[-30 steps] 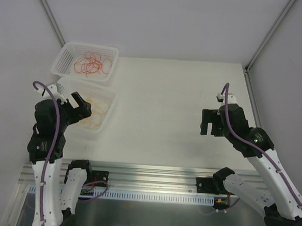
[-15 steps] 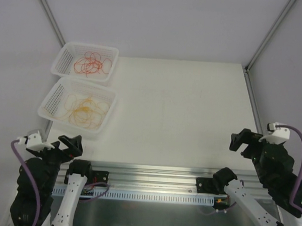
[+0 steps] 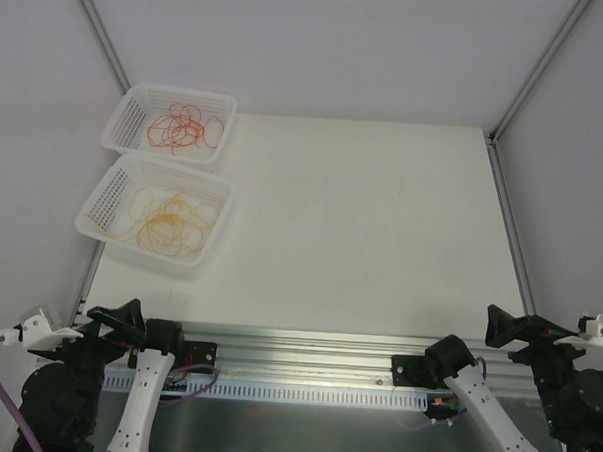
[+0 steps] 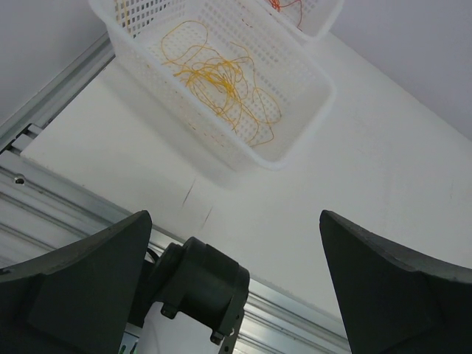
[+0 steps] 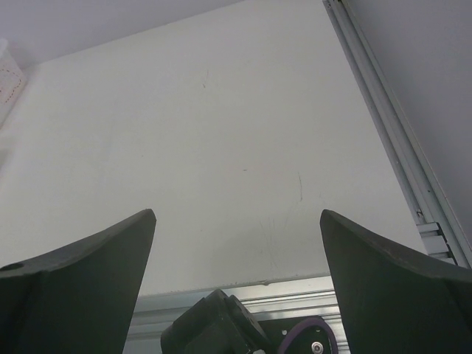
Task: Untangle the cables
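The table (image 3: 362, 219) itself poses little risk: flat, matte white, faintly scuffed. Trouble would start at its far left corner, where the near basket (image 3: 94, 217) and far basket (image 3: 121, 128) sit close together. Both are light white plastic mesh, rectangular with flared walls, so a finger catching the grid could drag or tip one. The left claw (image 3: 115, 320) and right claw (image 3: 515, 327) hang past the near edge, black wedge fingers spread wide, holding nothing. Thinnest are the springy loops: yellow cables (image 3: 167, 220) in the near basket, red cables (image 3: 186, 129) in the far. They overlap, so hooking one would likely lift several and knot them.
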